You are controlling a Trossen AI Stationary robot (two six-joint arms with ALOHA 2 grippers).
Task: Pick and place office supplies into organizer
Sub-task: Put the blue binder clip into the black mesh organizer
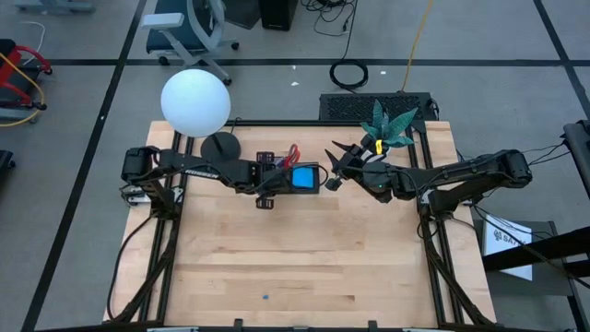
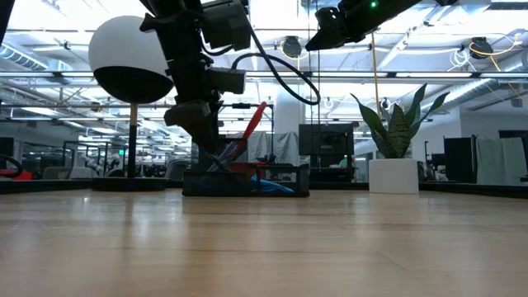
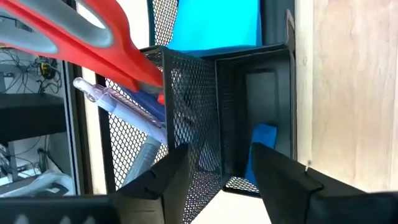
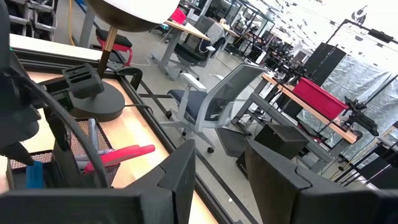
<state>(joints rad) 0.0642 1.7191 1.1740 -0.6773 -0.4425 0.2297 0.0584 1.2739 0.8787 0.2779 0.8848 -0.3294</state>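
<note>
Left hand open over black mesh organizer; red-handled scissors upright inside

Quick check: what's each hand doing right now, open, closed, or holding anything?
Left hand: open, empty, over the organizer.
Right hand: open, empty, raised beside the organizer.

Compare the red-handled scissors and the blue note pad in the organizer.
The scissors stand tilted, handles sticking above the organizer; the note pad lies flat and low. The scissors are red and long; the note pad is bright blue and square. Both sit inside the organizer.
</note>
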